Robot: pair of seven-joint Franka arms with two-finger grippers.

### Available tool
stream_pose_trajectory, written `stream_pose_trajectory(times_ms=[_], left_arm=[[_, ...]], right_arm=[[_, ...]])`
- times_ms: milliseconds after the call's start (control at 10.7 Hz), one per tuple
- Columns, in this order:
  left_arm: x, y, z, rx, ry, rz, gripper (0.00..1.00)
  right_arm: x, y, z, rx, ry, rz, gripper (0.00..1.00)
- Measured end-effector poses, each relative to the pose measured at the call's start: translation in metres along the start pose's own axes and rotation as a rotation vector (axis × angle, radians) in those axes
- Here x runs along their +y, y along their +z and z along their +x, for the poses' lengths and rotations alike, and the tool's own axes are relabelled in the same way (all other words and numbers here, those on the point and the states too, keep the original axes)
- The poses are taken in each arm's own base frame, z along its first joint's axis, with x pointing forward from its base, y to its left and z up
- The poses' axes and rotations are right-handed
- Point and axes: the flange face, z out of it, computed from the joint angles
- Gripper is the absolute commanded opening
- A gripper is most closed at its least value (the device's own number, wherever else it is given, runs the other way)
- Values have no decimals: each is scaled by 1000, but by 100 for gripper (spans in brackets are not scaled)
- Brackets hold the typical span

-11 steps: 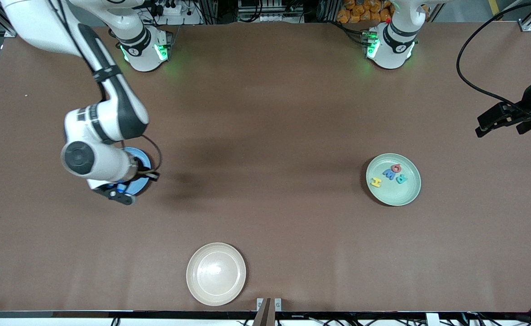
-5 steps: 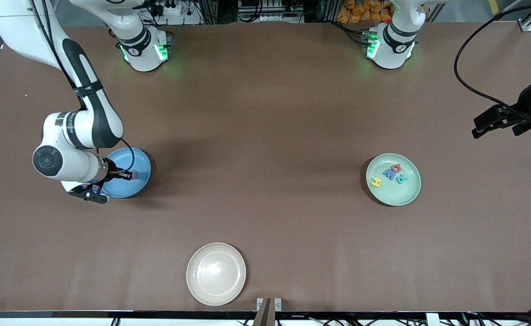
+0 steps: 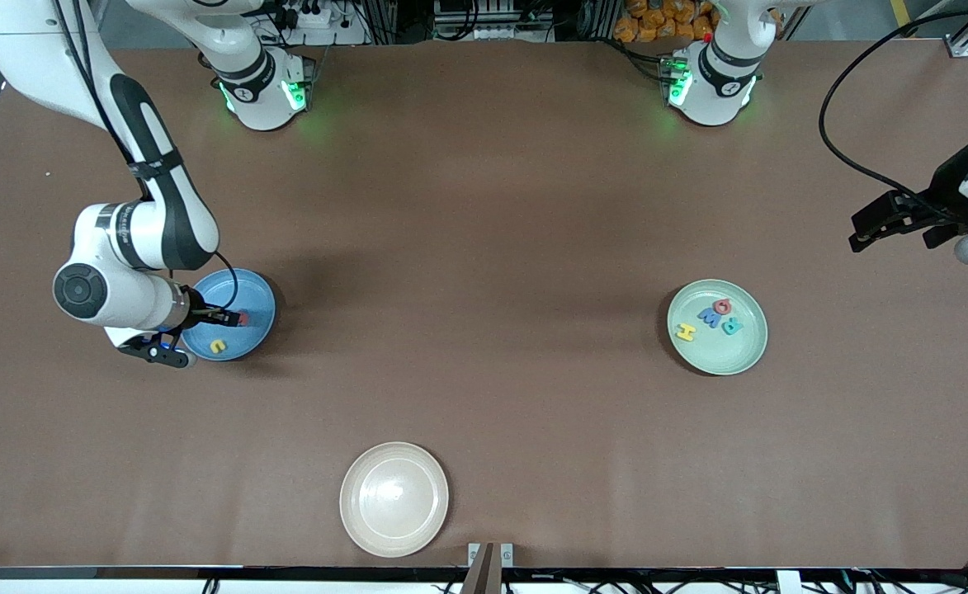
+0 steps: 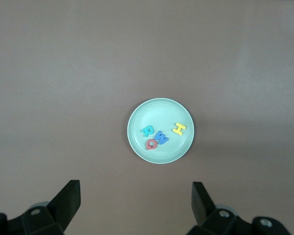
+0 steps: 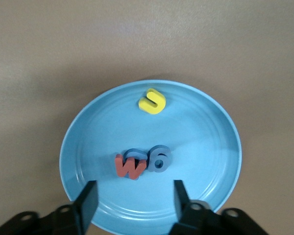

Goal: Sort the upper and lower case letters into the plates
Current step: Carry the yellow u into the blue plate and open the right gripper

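showing red w (image 5: 128, 168), partly hidden in front view

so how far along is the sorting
Done: four capitals in the mint plate; yellow u, red w, blue g, plus a blue piece partly under w, in the blue plate. In hand: nothing; right gripper over it, jaws open; left gripper waits at table's edge. Left: no loose letters seen.

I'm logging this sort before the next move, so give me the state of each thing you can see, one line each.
blue plate: holds a yellow u, a red w, two overlapping blue letters.
mint green plate: holds H, M, Q, R.
cream plate: nothing in it.
right gripper: open, over the blue plate, holding nothing.
left gripper: open, waiting high over the table's left-arm end.
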Motion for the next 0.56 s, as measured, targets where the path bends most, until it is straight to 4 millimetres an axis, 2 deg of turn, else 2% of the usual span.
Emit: stream_pose_trajectory(times_ms=[94, 281, 562], left_arm=[[0, 0, 0, 0, 0, 0, 100], [1, 0, 0, 0, 1, 0, 100], [1, -1, 0, 1, 1, 0, 100]], right_arm=[[4, -13, 1, 7, -10, 0, 100], [23, -59, 6, 23, -29, -1, 100], [40, -159, 8, 38, -79, 0, 100]])
